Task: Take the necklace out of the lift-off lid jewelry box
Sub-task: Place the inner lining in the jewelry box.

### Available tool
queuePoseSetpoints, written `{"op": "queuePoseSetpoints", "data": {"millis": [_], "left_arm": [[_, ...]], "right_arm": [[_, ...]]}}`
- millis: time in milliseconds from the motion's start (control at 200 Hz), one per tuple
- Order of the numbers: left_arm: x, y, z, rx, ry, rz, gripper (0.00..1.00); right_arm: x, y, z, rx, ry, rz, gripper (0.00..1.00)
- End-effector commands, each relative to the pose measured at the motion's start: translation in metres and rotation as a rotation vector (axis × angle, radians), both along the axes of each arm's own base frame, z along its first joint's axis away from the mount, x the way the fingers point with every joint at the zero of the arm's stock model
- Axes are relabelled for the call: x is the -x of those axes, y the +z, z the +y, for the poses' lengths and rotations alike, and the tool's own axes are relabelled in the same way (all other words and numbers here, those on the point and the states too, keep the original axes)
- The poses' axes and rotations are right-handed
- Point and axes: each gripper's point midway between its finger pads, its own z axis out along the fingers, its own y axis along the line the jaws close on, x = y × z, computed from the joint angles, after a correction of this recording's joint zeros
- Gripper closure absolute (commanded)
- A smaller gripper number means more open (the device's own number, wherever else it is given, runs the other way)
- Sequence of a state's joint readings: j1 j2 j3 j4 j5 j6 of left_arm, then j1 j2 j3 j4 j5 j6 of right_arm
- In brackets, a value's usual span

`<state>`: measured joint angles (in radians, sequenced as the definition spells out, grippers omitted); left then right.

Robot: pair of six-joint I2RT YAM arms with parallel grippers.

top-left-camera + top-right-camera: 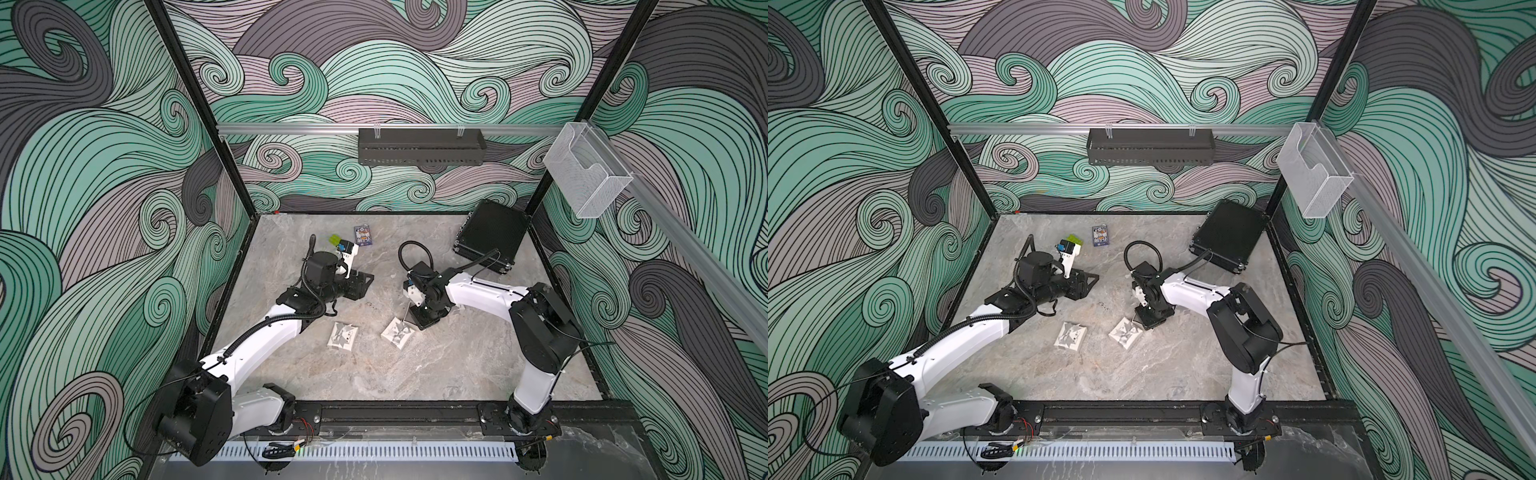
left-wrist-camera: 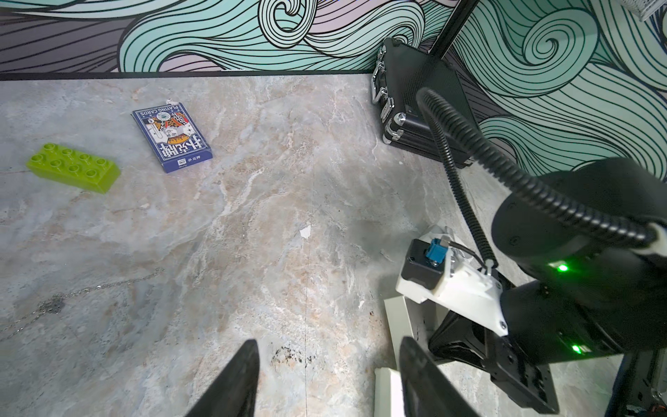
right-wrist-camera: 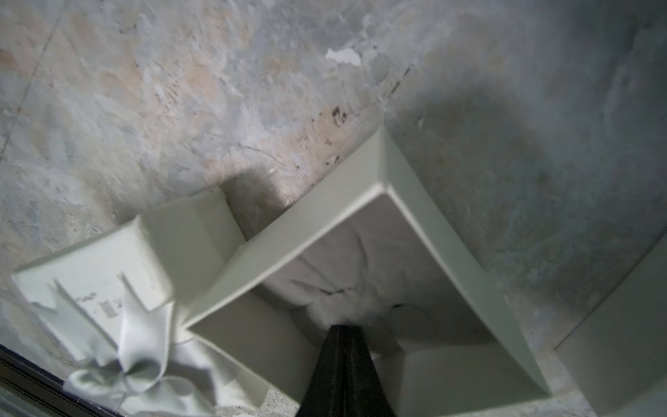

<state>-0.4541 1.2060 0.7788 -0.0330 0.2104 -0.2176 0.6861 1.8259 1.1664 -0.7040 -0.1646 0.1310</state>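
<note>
The white-and-black left arm (image 1: 257, 336) stretches forward, nearly level, its black left gripper (image 2: 329, 343) holding its jaws parted, while the white-and-black right arm (image 1: 478, 291) folds inward, wrist pointing down, its black right gripper (image 3: 343, 346) pinched closed.

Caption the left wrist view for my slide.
Open left gripper over marble table; necklace, green brick, card pack lying loose.
</note>
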Motion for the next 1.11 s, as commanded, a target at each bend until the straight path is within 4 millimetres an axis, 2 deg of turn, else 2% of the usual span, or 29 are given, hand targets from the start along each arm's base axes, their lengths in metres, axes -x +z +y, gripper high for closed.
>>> {"op": "queuePoseSetpoints", "data": {"millis": [0, 150, 230, 330, 365, 475, 640, 771, 841, 1101], "left_arm": [[0.003, 0.006, 0.003, -0.011, 0.007, -0.022, 0.39], [0.003, 0.006, 0.002, -0.009, 0.007, -0.024, 0.39], [0.004, 0.006, 0.003, -0.011, 0.009, -0.024, 0.39], [0.004, 0.006, 0.004, -0.013, 0.012, -0.025, 0.39], [0.004, 0.006, 0.004, -0.013, 0.012, -0.024, 0.39], [0.006, 0.004, 0.003, -0.011, 0.002, -0.017, 0.39], [0.016, -0.003, -0.007, 0.003, -0.082, 0.0, 0.38], [0.031, -0.01, -0.025, 0.015, -0.224, 0.03, 0.37], [0.035, -0.016, -0.028, 0.005, -0.244, 0.039, 0.37], [0.042, -0.019, -0.033, -0.011, -0.277, 0.033, 0.36]], "right_arm": [[-0.004, -0.002, 0.004, 0.006, 0.013, -0.002, 0.91], [-0.007, -0.004, 0.006, 0.015, 0.014, -0.005, 0.91], [-0.01, 0.005, 0.007, 0.001, 0.011, -0.029, 0.9], [-0.017, 0.024, 0.004, -0.011, 0.005, -0.094, 0.83], [-0.019, 0.032, 0.003, -0.018, 0.001, -0.116, 0.79], [-0.029, 0.054, -0.005, -0.046, -0.018, -0.173, 0.53], [-0.053, 0.068, -0.039, -0.02, -0.113, -0.239, 0.32], [-0.072, 0.062, -0.074, 0.07, -0.179, -0.271, 0.15], [-0.079, 0.053, -0.087, 0.123, -0.196, -0.269, 0.12], [-0.086, 0.026, -0.095, 0.172, -0.191, -0.211, 0.05]]}}
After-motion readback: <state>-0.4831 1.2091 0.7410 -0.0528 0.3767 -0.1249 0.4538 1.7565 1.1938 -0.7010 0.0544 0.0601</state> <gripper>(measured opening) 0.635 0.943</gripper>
